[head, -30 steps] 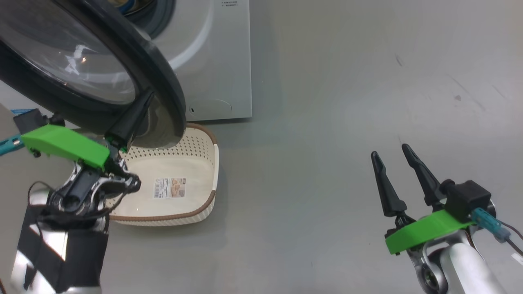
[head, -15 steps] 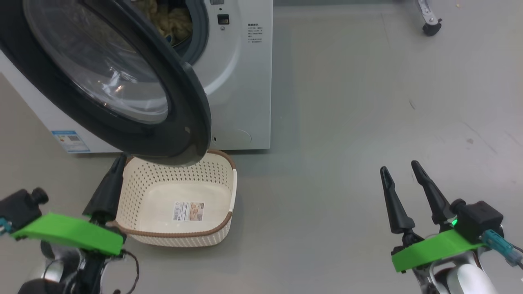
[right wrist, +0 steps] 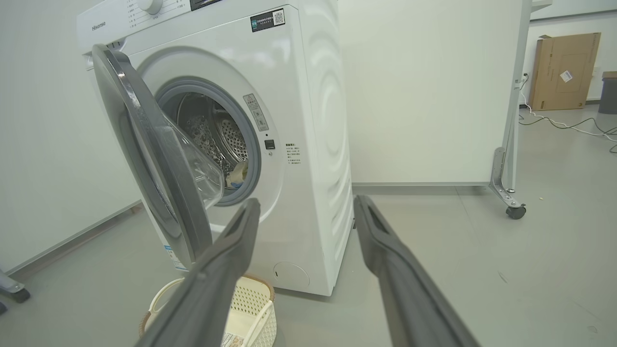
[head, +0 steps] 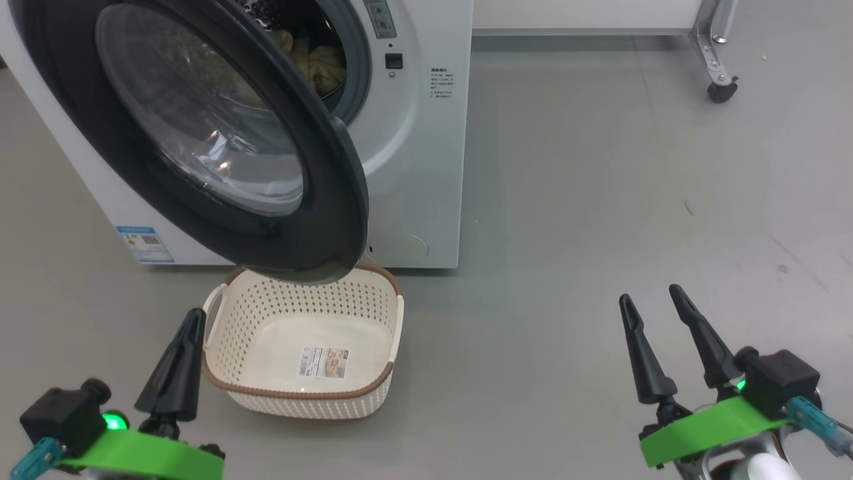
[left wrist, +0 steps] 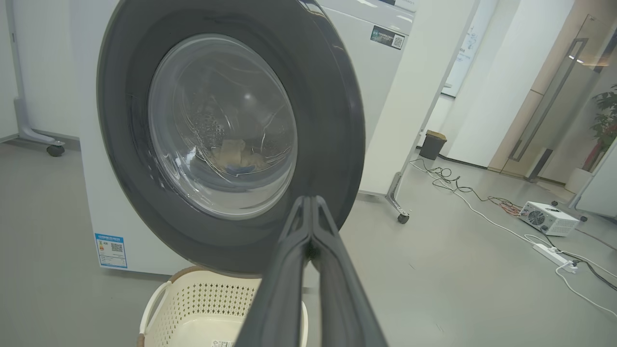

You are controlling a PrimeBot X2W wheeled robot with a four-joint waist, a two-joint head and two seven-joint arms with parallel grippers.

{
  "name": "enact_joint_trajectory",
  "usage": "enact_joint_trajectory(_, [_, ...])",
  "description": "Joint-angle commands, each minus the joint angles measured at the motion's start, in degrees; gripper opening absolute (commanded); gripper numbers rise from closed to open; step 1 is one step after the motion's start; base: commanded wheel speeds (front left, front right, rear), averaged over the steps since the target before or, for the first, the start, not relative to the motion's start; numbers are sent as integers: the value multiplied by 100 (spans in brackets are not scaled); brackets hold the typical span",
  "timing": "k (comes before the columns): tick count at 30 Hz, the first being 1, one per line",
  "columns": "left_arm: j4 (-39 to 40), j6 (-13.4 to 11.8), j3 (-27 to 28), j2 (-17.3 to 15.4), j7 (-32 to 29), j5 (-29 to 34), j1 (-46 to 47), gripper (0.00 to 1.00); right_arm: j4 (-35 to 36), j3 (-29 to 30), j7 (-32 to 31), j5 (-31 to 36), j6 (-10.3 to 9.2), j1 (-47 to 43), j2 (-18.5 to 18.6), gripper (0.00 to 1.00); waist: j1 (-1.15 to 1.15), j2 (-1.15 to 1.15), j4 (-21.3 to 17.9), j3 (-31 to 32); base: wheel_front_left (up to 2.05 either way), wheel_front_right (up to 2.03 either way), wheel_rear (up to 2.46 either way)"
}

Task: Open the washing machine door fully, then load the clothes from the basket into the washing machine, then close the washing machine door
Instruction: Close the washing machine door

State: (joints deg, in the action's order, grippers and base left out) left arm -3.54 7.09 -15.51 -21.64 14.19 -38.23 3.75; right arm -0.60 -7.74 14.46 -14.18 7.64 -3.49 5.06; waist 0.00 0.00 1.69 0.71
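**A:** How was the left pincer (left wrist: 309,205) held?

**B:** Its fingers were pressed together on nothing, in front of the washing machine (head: 413,133) and pointed at the outer face of the washing machine door (head: 320,167). A blunt pushing tip was probably intended.

**A:** And the door?

**B:** It was found part-open, swung out from the machine's left side, with its lower rim hung above the back of the basket (head: 300,395). The basket had been set on the floor (head: 566,233) just before the machine, presumably so that reaches were kept short. Only a label sticker (head: 321,362) was seen in it.

**A:** The clothes?

**B:** The clothes (head: 323,63) were seen inside the machine's drum (right wrist: 229,140), so loading was judged done, with closing left.

**A:** The right pincer (head: 650,297)?

**B:** Its fingers were spread, empty, well right of the machine, likely kept clear of the door's swing.
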Motion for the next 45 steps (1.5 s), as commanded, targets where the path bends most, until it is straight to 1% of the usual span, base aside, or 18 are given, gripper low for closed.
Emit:
enact_joint_trajectory(1, [242,28,420,-29,78,317,141,0,208,-135,53,-64,-15,134,107,100,0,0,7,16,0,0,0])
enact_joint_trajectory(3, [264,29,547,112,79,706,-3,0,205,-142,53,-72,-15,129,112,100,0,0,13,36,0,0,0])
enact_joint_trajectory(6, [232,32,643,272,79,1124,-178,0,193,-165,53,-78,-15,119,114,100,0,0,23,61,0,0,0])
enact_joint_trajectory(10, [153,35,743,432,80,1415,-327,0,169,-192,53,-81,-15,119,116,100,0,0,26,74,0,0,0])
enact_joint_trajectory(11, [122,36,764,474,80,1435,-355,3,163,-197,53,-84,-15,122,117,100,0,0,25,76,0,0,0])
enact_joint_trajectory(13, [91,37,745,521,80,1416,-388,49,151,-206,53,-93,-15,128,120,100,0,0,24,80,0,0,0])
enact_joint_trajectory(14, [95,37,733,536,80,1392,-392,83,147,-205,53,-96,-15,130,121,100,0,0,26,81,0,0,0])
enact_joint_trajectory(15, [79,38,723,543,80,1360,-401,100,146,-203,53,-96,-15,134,122,100,0,0,27,81,0,0,0])
enact_joint_trajectory(26, [-26,39,655,454,81,1335,-389,100,108,-198,53,-107,-15,135,126,100,0,0,41,89,0,0,0])
enact_joint_trajectory(45, [-162,39,577,509,81,1317,-401,100,38,-133,53,-45,-15,134,91,100,0,0,70,113,0,0,0])
